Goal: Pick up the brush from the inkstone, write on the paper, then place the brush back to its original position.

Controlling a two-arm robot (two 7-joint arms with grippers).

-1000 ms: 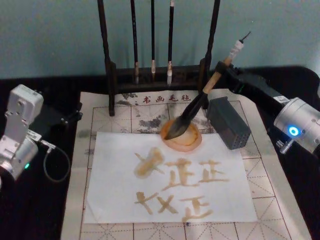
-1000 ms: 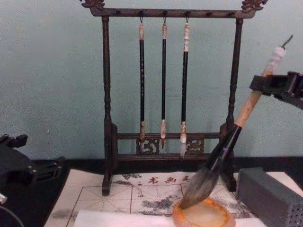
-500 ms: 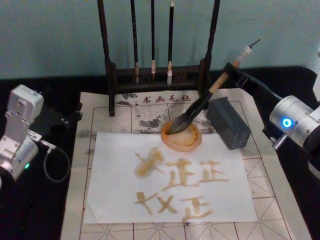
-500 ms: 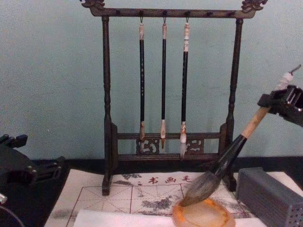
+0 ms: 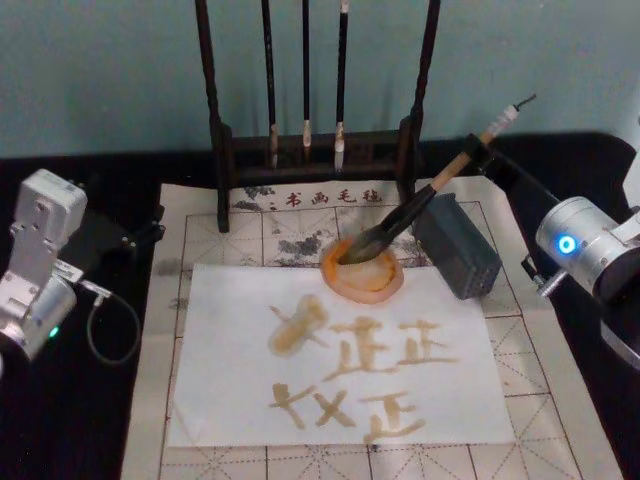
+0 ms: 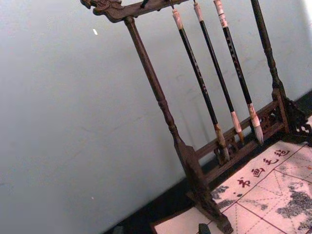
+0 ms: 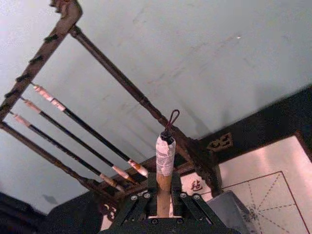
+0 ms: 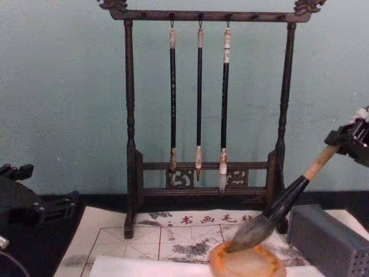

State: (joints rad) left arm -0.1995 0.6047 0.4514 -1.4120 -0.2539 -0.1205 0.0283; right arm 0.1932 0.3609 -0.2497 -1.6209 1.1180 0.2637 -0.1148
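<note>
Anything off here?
Nothing spilled or damaged. The grey perforated block sits skewed to the cream gridded mat's lines. Right gripper holds the thick wooden-handled brush, bristles in the round orange-brown dish; left gripper idle at left.

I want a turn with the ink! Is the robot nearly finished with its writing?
Nearly. The paper already carries brown characters. The brush has its bristles in the inkstone, with the right gripper clamped on its handle. Remaining: letting go. The left gripper sits idle at the left.

A dark wooden rack (image 8: 130,115) stood at the back against a pale teal wall (image 8: 63,86), with three thin brushes (image 8: 199,98) hanging from its top bar. A grey perforated block (image 5: 458,247) sat on the cream, red-gridded mat (image 5: 560,380), near the rack's right post.
</note>
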